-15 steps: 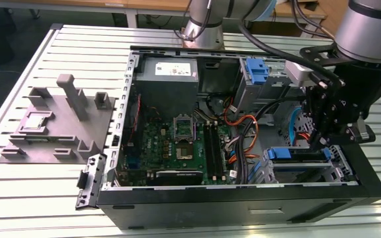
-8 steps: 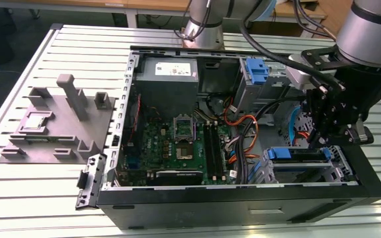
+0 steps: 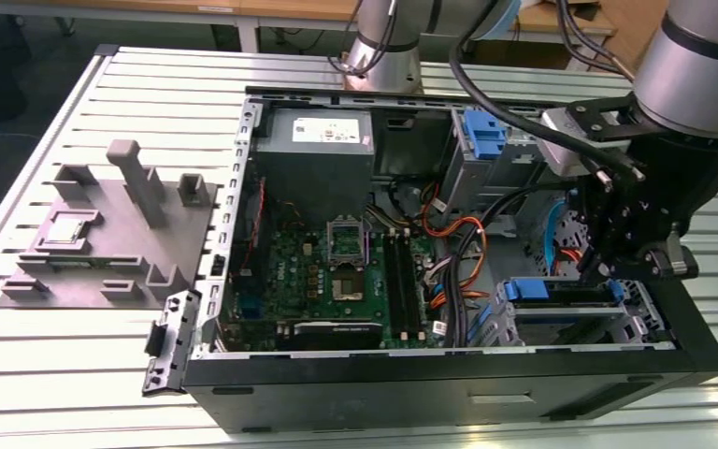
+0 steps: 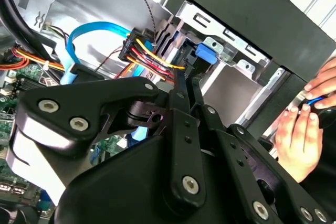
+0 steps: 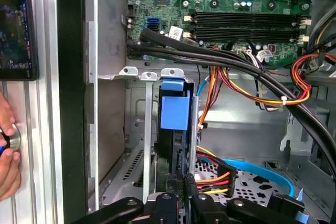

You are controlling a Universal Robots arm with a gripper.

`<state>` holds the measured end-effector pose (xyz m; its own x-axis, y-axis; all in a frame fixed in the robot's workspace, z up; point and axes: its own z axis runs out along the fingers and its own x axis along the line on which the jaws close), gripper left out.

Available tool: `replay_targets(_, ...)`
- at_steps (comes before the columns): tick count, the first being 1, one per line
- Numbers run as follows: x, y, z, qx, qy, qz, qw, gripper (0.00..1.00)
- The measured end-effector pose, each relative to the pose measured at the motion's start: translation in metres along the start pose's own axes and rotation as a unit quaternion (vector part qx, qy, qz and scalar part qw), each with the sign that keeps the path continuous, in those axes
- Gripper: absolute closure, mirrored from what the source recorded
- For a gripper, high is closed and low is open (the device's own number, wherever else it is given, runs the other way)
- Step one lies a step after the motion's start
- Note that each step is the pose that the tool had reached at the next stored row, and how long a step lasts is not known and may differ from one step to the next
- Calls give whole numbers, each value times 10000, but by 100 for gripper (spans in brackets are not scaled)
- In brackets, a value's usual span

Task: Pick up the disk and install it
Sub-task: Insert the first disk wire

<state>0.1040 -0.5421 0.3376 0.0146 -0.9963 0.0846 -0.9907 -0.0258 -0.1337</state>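
The disk (image 5: 175, 109) stands on edge in the drive bay at the case's front corner, its blue carrier tab at the far end. In the second wrist view the disk (image 4: 202, 56) shows as a dark end with the blue tab inside the metal cage. My gripper (image 5: 182, 184) reaches down into the bay with its two thin fingers (image 4: 178, 95) drawn close together on the disk's near edge. In the exterior view the gripper (image 3: 611, 281) hangs inside the open case at the exterior view's right, just above the blue tab of the disk (image 3: 527, 290).
Orange, red and yellow cables (image 5: 252, 95) and a blue data cable (image 4: 92, 30) run close beside the bay. The motherboard (image 3: 334, 271) fills part of the case floor. A grey stand (image 3: 109, 234) sits on the table at the exterior view's left. A person's hands (image 4: 302, 129) work just outside the case wall.
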Motion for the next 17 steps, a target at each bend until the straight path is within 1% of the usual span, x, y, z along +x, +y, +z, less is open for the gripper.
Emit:
replay_targets(3, -1, 1, 8, 12, -11, 28, 10000, 84)
replay_targets(10, -2, 18, 31, 18, -40, 41, 10000, 84)
replay_targets(17, 15, 19, 37, 13, -34, 102, 9999, 84)
